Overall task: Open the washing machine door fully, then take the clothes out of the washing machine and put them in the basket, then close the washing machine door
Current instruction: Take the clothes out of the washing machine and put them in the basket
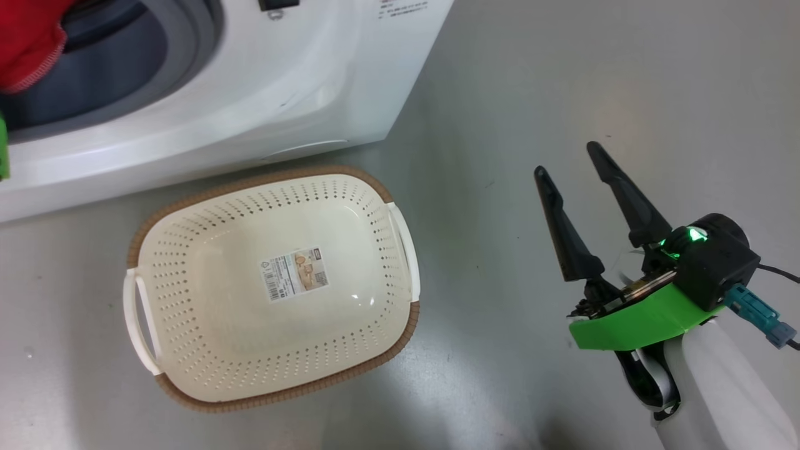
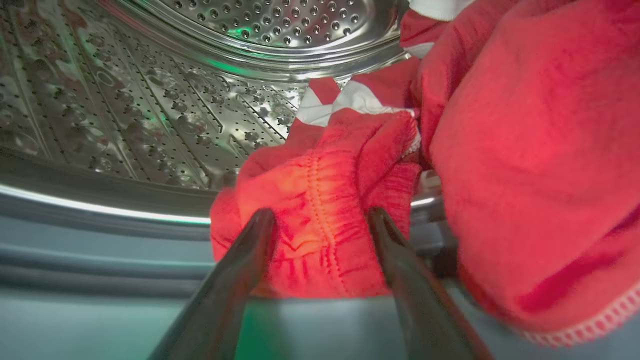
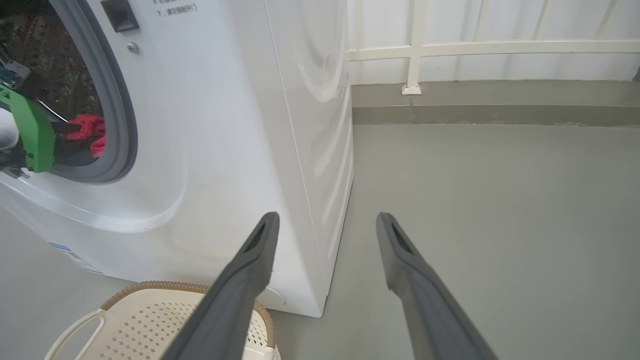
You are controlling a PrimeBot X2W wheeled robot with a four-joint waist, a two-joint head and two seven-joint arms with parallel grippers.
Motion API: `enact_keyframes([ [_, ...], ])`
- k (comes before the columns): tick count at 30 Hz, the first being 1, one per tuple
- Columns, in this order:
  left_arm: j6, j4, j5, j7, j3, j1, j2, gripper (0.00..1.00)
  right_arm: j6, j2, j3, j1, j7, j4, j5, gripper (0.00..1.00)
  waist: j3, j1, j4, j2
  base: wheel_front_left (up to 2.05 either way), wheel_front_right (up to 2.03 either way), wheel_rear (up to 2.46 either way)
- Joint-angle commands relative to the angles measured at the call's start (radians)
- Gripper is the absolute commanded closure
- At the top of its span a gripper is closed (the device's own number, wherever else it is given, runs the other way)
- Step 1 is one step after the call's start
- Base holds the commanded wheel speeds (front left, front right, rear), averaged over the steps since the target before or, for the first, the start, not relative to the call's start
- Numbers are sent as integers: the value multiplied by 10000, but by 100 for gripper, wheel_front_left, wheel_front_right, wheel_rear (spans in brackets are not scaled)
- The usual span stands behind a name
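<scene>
Left wrist view: the clothes (image 2: 525, 150), bright red with white panels and white stitched trim, lie heaped at the front of the perforated steel drum (image 2: 150, 125) and hang over its lip toward the grey gasket (image 2: 100, 260). The left hand (image 2: 321, 212) is inside the opening with its two dark fingers half open; a bunched red fold lies between the tips, not pinched. Head view: the washing machine (image 1: 281, 94) stands on a grey floor (image 1: 562, 75), with a corner of the red fabric showing at its round opening. The basket (image 1: 206, 219), cream-white with a brown woven-look rim and white side handles, sits on the floor just in front of the machine, its paper label (image 1: 294, 274) showing on the bottom. The right hand (image 1: 564, 157) hangs above the floor to the right of the basket, well apart from it, fingers wide open and holding nothing.
</scene>
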Motion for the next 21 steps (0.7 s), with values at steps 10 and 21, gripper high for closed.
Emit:
enact_keyframes([
  [10,386,200,464,192,-317,-457,1018,100,33,-18,370,-182,-63,-203,359,0,245,0,-166,0,0,0,0],
  [21,101,354,-288,-1029,89,-505,1016,100,33,-31,318,-254,-63,-132,416,0,205,0,-108,0,0,0,0],
])
